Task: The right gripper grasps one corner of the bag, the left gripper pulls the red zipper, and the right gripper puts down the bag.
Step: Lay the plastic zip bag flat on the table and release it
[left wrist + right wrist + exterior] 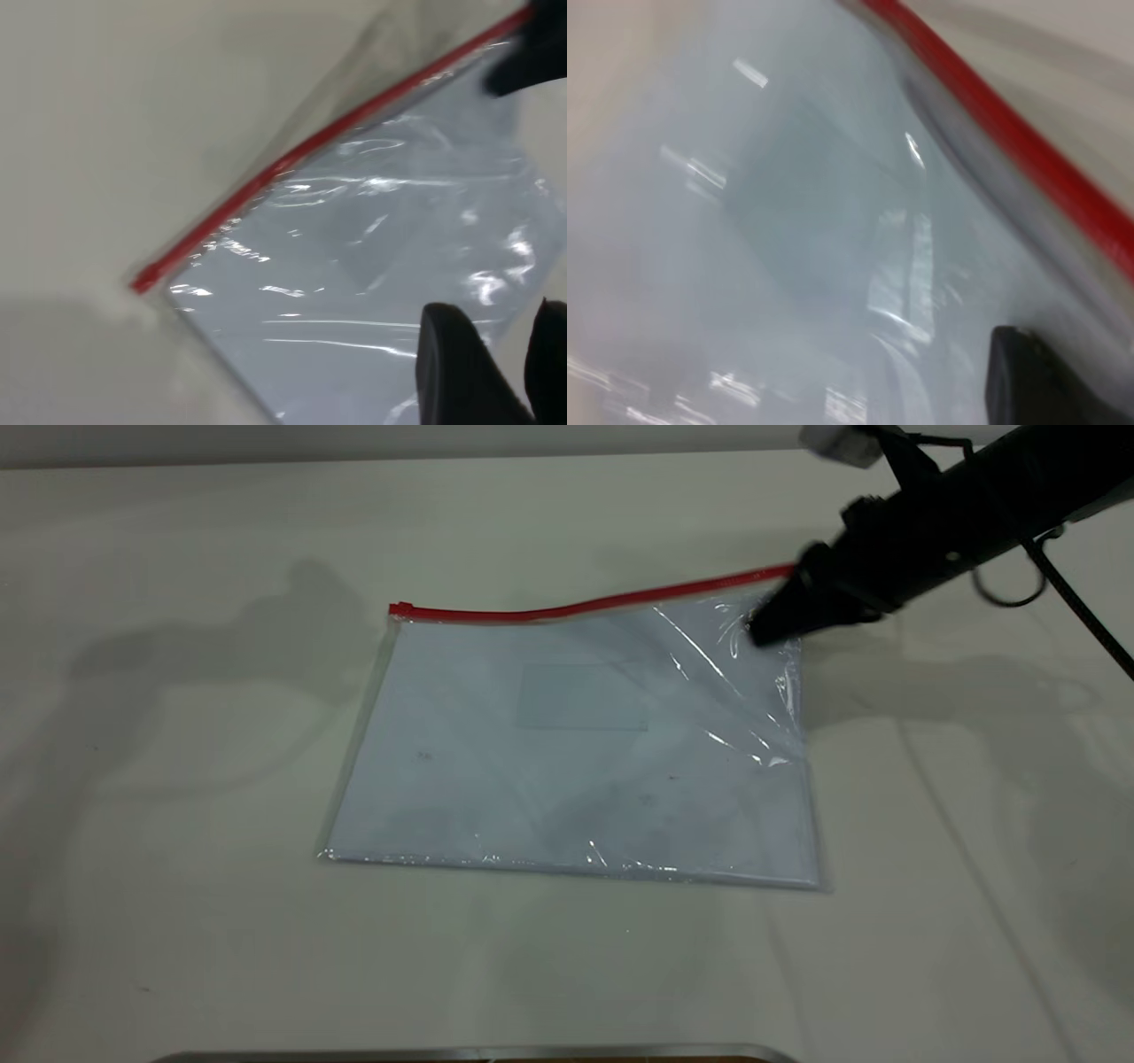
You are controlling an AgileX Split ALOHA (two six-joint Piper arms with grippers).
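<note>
The bag [576, 762] lies flat on the white table, with the red zipper [576, 608] along its far edge. A small red slider tab [400, 609] sits at the strip's left end. My right gripper [757, 631] is opening at the bag's far right corner [780, 580], and the plastic creases there. In the right wrist view one fingertip [1028, 381] lies on the plastic beside the red zipper [1010, 133]. My left gripper [500, 354] is open above the bag [372, 266], apart from the red zipper [292, 164]. It is outside the exterior view.
The right arm's black cable [1081, 611] trails down at the far right. A metal edge [478, 1054] runs along the table's near side. The right gripper [532, 53] also shows far off in the left wrist view.
</note>
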